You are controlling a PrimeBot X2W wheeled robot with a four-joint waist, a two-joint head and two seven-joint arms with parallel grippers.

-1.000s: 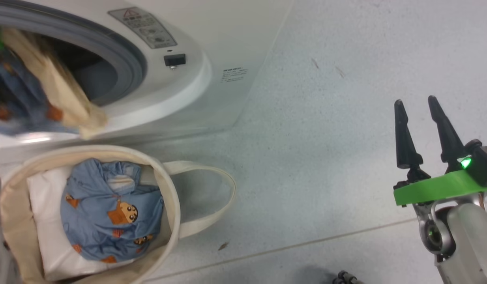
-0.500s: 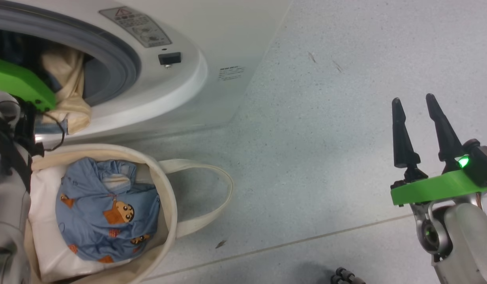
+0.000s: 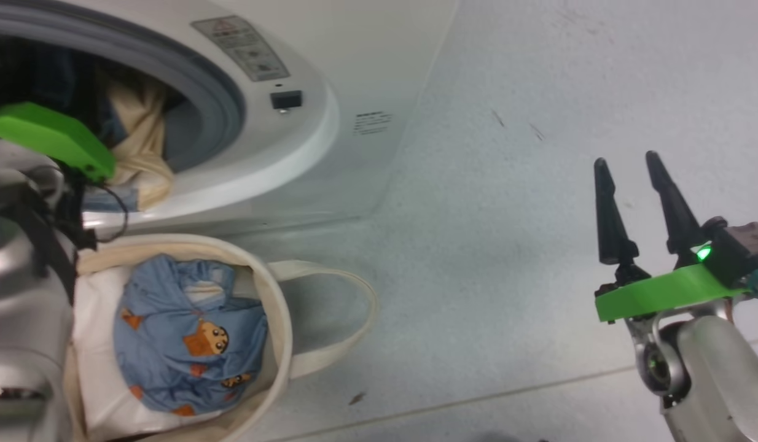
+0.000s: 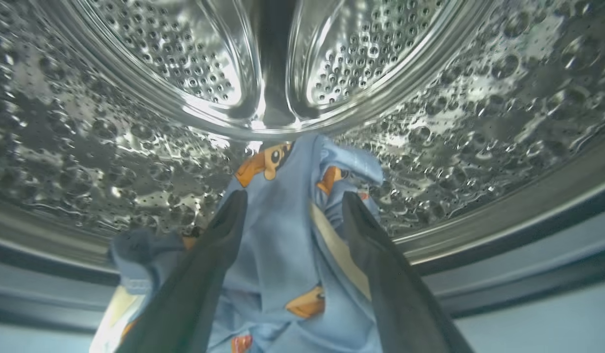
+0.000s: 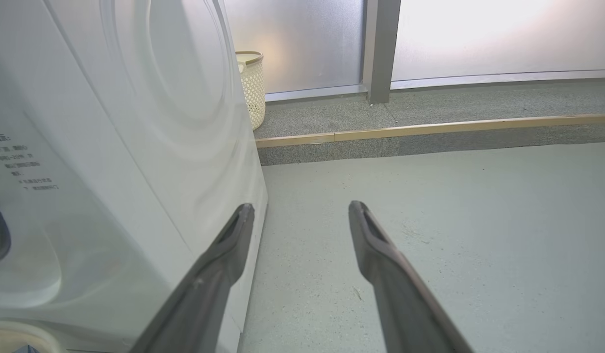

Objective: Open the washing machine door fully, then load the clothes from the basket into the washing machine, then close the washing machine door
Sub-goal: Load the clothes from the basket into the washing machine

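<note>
Inside the washing machine [image 3: 317,153], the left jaws stand wide apart within the steel drum [image 4: 175,73], gripping nothing. Light-blue bear-print clothes [image 4: 283,230] lie loose between the fingers [image 4: 219,245]. A cream garment [image 3: 139,147] drapes over the grey gasket [image 3: 225,116]. Just below the opening, the basket [image 3: 285,344] holds another bear-print piece [image 3: 188,331] on a white pad [image 3: 96,380]. Well to the right, the right jaws hang open and empty above the floor [image 3: 508,245].

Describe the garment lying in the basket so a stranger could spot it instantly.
By the big white front-loading washing machine stands a round cream canvas basket. Inside it lies a bundled light-blue fabric garment printed with orange-brown bears, unlike the plain white pad beneath it.
</note>
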